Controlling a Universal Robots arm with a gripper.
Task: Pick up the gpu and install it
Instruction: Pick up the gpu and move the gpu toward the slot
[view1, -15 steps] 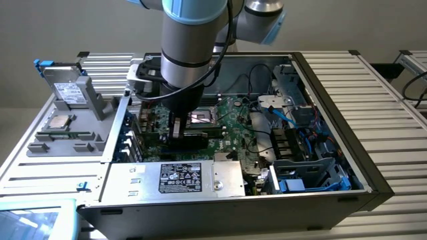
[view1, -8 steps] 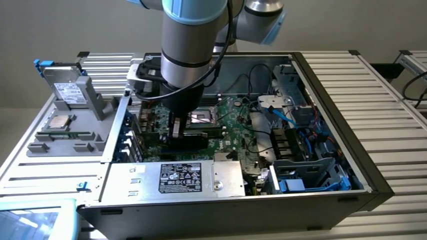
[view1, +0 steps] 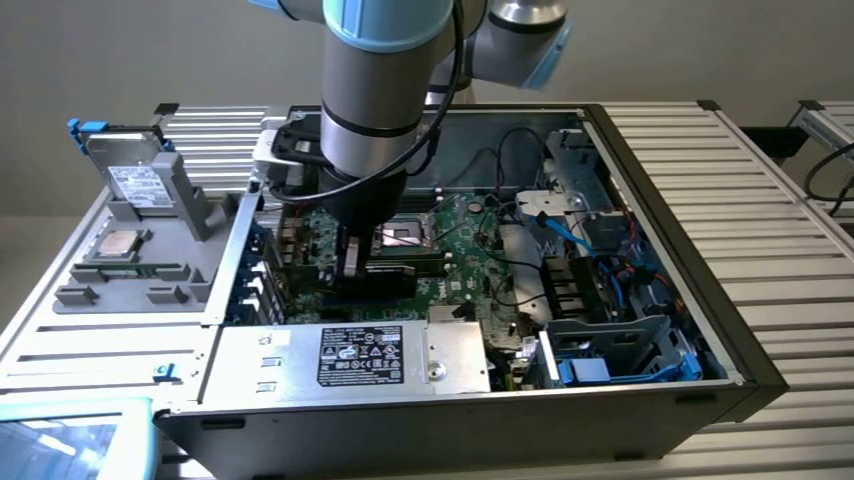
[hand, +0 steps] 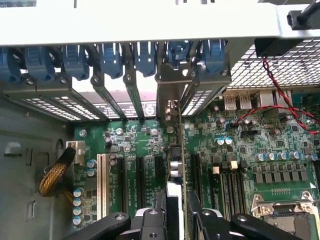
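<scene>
Slatted metal bench (view1: 767, 160) carries an open computer case (view1: 441, 420). Inside, the gripper (hand: 177, 215) clamps the gpu (hand: 176, 160) edge-down at the motherboard (hand: 250, 150) slots by the case's rear wall. Seating likely needs straight, aligned pressing.

No txt legible. Black label (view1: 360, 355) on power supply (view1: 260, 362): white print & cert-type marks, too small to read. Pale sticker (view1: 134, 183) on drive (view1: 120, 150): unreadable. White silkscreen on motherboard (hand: 240, 150) beside slots: can't make out.
</scene>
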